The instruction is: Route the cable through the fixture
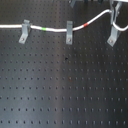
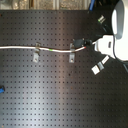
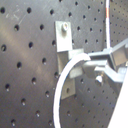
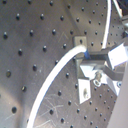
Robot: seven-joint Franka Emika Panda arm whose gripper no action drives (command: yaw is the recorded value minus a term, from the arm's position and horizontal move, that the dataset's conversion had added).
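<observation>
The white cable [image 1: 10,26] crosses the black perforated board in the first exterior view. It passes through the left fixture clip [image 1: 24,34] and the middle clip [image 1: 69,34], with a green band [image 1: 46,30] between them and a red band [image 1: 89,23] past the middle one. It then climbs to my gripper [image 1: 118,9] and loops down toward the right clip [image 1: 114,35]. In the second wrist view my gripper [image 4: 102,61] is shut on the cable [image 4: 50,85], right beside a clip [image 4: 83,82]. The first wrist view shows the cable [image 3: 62,82] curving over that clip [image 3: 63,42].
The second exterior view shows the white arm body [image 2: 117,30] over the board's right side, and the gripper [image 2: 80,43] at the right clip, which is below it. A small blue object [image 2: 1,90] lies at the second exterior view's left edge.
</observation>
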